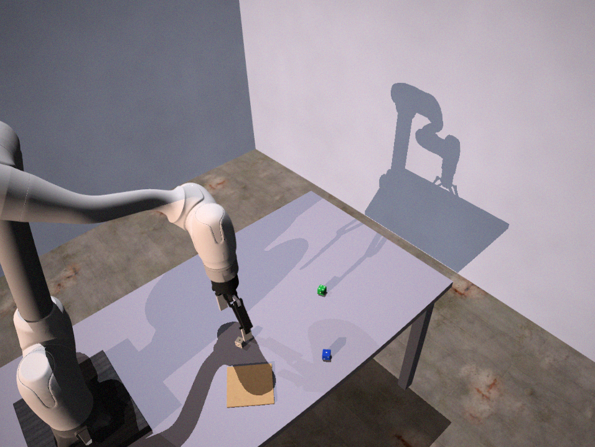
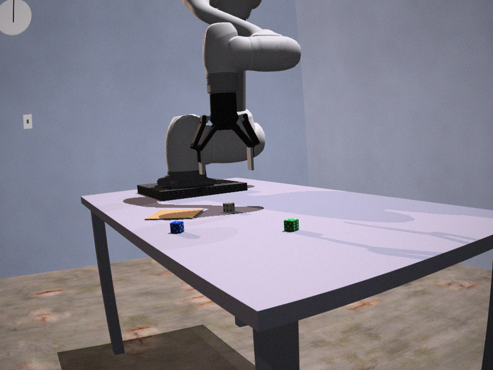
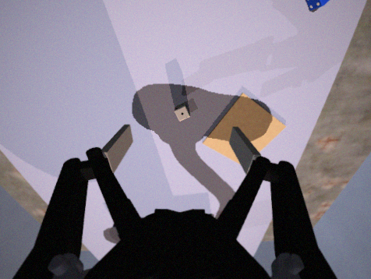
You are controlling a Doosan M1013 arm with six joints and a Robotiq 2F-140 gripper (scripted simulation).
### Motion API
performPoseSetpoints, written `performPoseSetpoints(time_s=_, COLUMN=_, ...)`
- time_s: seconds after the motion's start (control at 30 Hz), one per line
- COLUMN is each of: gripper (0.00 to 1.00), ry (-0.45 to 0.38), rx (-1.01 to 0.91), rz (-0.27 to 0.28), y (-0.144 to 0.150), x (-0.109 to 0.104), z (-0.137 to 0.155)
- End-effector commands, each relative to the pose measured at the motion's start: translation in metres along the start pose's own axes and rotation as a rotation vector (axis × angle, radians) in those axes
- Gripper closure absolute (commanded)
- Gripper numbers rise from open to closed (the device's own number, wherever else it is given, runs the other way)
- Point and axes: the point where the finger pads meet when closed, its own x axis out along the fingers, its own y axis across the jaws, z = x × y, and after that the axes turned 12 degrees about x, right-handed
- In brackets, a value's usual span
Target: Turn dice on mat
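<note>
- White die (image 3: 181, 114): sits flat on the table (image 2: 338, 254), in the arm's shadow, just beside the mat (image 1: 250, 385) but off it; one pip faces up.
- Blue die (image 1: 326, 355): on the table, apart from the mat.
- Green die (image 2: 291, 224): on the table, well apart from the others.
- Pincer (image 2: 225, 165): released, fingers spread wide, grasping nothing, hanging above the white die and pointing down.

Three dice, white (image 2: 228, 207), blue (image 2: 177, 227), green (image 2: 291, 224), and one mat (image 2: 174, 214).
</note>
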Motion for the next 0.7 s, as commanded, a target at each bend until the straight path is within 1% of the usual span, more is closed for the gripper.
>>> performPoseSetpoints(time_s=0.0, gripper=0.0, ry=-0.001, rx=-0.165, rz=-0.013, y=0.0003, x=0.0017, z=0.0003)
performPoseSetpoints(time_s=0.17, gripper=0.0, ry=0.0, rx=-0.331, rz=-0.013, y=0.0006, x=0.0036, z=0.0006)
performPoseSetpoints(time_s=0.27, gripper=0.0, ry=0.001, rx=-0.399, rz=-0.013, y=0.0007, x=0.0044, z=0.0007)
performPoseSetpoints(time_s=0.53, gripper=0.0, ry=0.001, rx=-0.432, rz=-0.013, y=0.0008, x=0.0048, z=0.0008)
performPoseSetpoints(time_s=0.57, gripper=0.68, ry=0.001, rx=-0.432, rz=-0.013, y=0.0008, x=0.0048, z=0.0008)
performPoseSetpoints(time_s=0.67, gripper=0.68, ry=0.001, rx=-0.432, rz=-0.013, y=0.0008, x=0.0048, z=0.0008)
